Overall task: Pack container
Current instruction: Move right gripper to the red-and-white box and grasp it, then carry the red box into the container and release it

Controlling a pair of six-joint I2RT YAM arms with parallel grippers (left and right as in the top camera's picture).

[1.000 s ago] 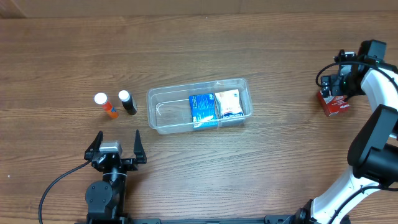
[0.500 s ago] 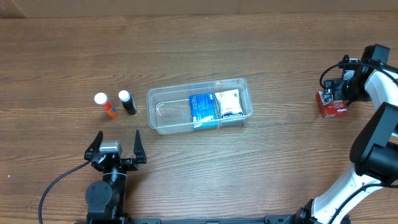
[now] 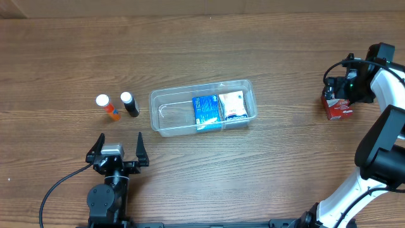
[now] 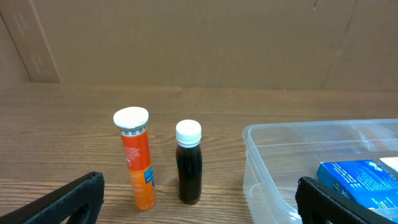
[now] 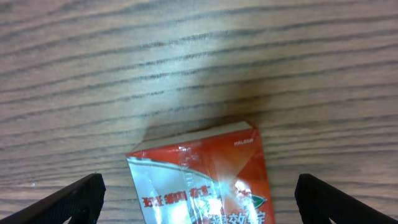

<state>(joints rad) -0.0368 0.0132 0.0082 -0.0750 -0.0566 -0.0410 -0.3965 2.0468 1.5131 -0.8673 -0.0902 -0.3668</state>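
Container [image 3: 169, 120] sits mid-frame in the overhead view, part packed: blue box [image 3: 205, 111] and white packet [image 3: 232, 106] lie in its right half, left half bare. You have three things left outside: orange tube [image 3: 107, 108] and dark bottle [image 3: 130, 104] upright just left of it, red box [image 3: 340, 109] at right edge. Right gripper [image 5: 200, 199] hovers over red box, jaws wide, gripping nothing. Left gripper [image 3: 119, 137] at lower left, wide, empty. Nothing blocks either reach, I'd say; tube and bottle stand close, so one may tip.
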